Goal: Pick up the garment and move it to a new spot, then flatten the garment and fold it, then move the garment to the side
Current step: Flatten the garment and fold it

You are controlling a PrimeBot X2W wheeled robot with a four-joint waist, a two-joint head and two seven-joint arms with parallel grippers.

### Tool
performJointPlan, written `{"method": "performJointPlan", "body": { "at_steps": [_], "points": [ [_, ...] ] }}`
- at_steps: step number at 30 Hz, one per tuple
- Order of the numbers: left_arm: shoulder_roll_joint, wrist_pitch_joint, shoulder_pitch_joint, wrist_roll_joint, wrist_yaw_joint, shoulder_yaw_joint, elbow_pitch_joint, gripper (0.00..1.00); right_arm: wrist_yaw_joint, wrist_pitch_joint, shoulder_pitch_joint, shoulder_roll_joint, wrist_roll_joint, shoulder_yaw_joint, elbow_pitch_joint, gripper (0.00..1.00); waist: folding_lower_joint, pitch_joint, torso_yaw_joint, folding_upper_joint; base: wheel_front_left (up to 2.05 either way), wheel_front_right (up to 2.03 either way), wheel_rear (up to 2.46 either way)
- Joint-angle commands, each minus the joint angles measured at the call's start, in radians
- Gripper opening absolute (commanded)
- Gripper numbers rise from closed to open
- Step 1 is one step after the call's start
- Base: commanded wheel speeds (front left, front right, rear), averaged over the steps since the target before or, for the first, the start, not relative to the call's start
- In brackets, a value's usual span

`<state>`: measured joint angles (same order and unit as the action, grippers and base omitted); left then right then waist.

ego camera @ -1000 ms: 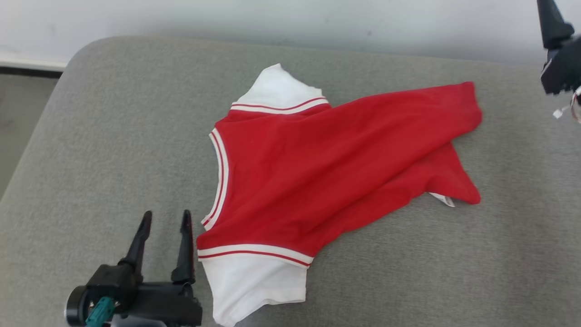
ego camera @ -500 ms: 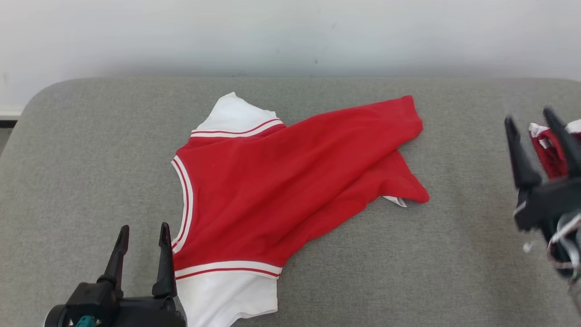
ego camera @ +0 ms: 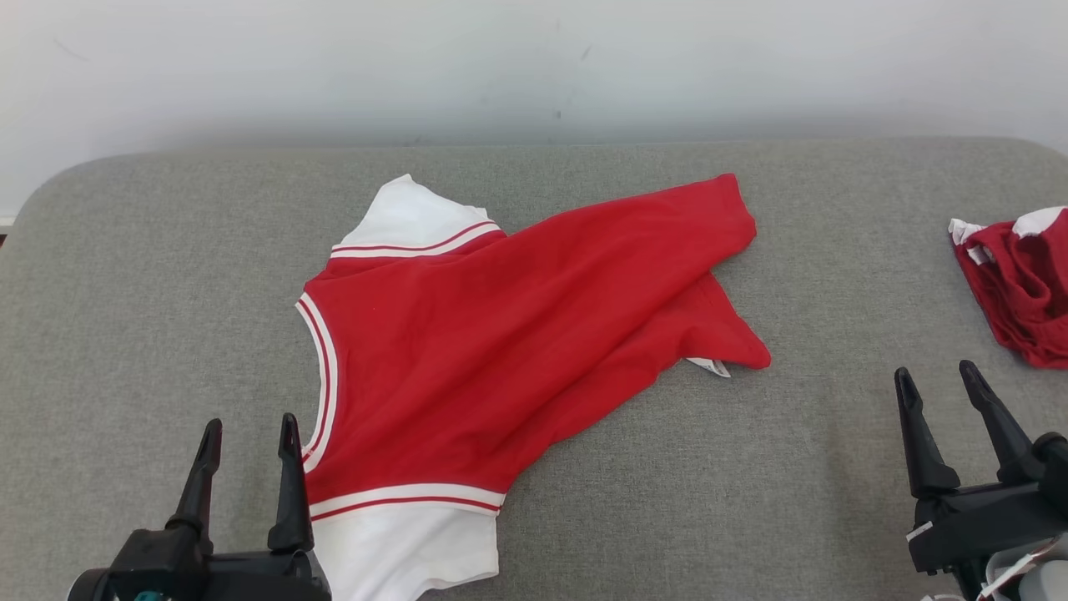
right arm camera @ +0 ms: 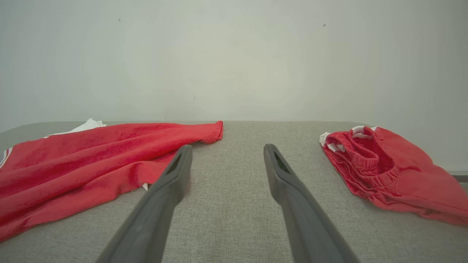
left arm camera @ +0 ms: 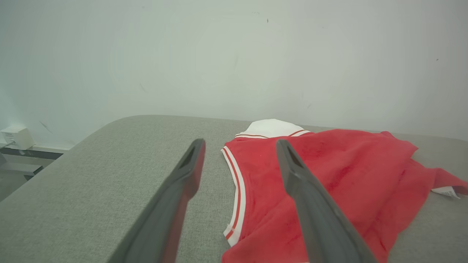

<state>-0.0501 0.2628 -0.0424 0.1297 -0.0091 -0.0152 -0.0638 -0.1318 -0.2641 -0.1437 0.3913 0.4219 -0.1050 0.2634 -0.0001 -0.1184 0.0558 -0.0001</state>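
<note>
The garment (ego camera: 501, 351) lies rumpled on the grey padded surface (ego camera: 125, 292), red with white sleeves and red-and-white stripe trim, its hem end folded over towards the right. My left gripper (ego camera: 248, 426) is open just left of its neckline trim, near the lower white sleeve, and holds nothing. In the left wrist view the garment (left arm camera: 347, 171) lies partly under the right finger of the left gripper (left arm camera: 240, 143). My right gripper (ego camera: 934, 373) is open over bare padding, right of the garment (right arm camera: 73, 157). In its own wrist view the right gripper (right arm camera: 227, 147) holds nothing.
A second red piece of clothing (ego camera: 1022, 284) with an elastic waistband lies bunched at the right edge, also the red bunch (right arm camera: 384, 171) in the right wrist view. A pale wall (ego camera: 501, 67) runs behind the surface. A small white box (left arm camera: 16, 137) sits off its left end.
The head camera has shifted, bringing the second red piece into view. My right gripper has come down from the upper right to the lower right. The garment and left gripper have stayed put.
</note>
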Motion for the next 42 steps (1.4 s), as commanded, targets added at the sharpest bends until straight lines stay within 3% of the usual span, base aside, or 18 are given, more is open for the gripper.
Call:
{"method": "performJointPlan", "body": {
  "at_steps": [1,11,29,30,32,33,36,42],
  "points": [
    [-0.001,0.002,0.005,-0.005,-0.002,-0.003,0.005,1.0,0.003,0.0,-0.003,0.0,0.001,-0.002,-0.002,1.0,0.0001,-0.002,0.001,0.0001,0.0,0.0,0.0],
    [-0.001,0.002,-0.027,0.012,0.0,0.032,-0.002,1.0,0.003,0.012,-0.145,0.029,0.026,-0.126,0.126,1.0,0.0001,-0.029,0.052,0.0001,0.0,0.0,0.0],
    [-0.001,0.002,-0.08,0.034,0.005,0.094,-0.03,1.0,0.003,0.0,-0.387,-0.022,0.105,-0.287,0.611,1.0,0.0001,-0.093,0.178,0.0001,0.0,0.0,0.0],
    [-0.001,0.002,-0.079,0.034,0.006,0.095,-0.031,1.0,0.003,0.0,-0.392,-0.026,0.114,-0.295,0.628,0.91,0.0001,-0.092,0.18,0.0001,0.0,0.0,0.0],
    [-0.001,0.002,-0.079,0.035,0.007,0.095,-0.034,1.0,0.003,0.005,-0.393,-0.037,0.131,-0.317,0.659,0.16,0.0001,-0.09,0.181,0.0001,0.0,0.0,0.0],
    [-0.001,0.002,-0.079,0.035,0.008,0.095,-0.035,1.0,0.003,0.004,-0.394,-0.04,0.138,-0.326,0.67,0.0,0.0001,-0.089,0.18,0.0001,0.0,0.0,0.0],
    [-0.001,0.002,-0.071,0.033,0.013,0.092,-0.037,1.0,0.003,0.002,-0.401,-0.041,0.164,-0.343,0.681,0.0,0.0001,-0.078,0.172,0.0001,0.0,0.0,0.0],
    [-0.001,0.002,-0.049,0.029,0.008,0.079,-0.043,1.0,0.003,0.001,-0.374,-0.022,0.18,-0.314,0.591,0.0,0.0001,-0.046,0.142,0.0001,0.0,0.0,0.0]
  ]
}}
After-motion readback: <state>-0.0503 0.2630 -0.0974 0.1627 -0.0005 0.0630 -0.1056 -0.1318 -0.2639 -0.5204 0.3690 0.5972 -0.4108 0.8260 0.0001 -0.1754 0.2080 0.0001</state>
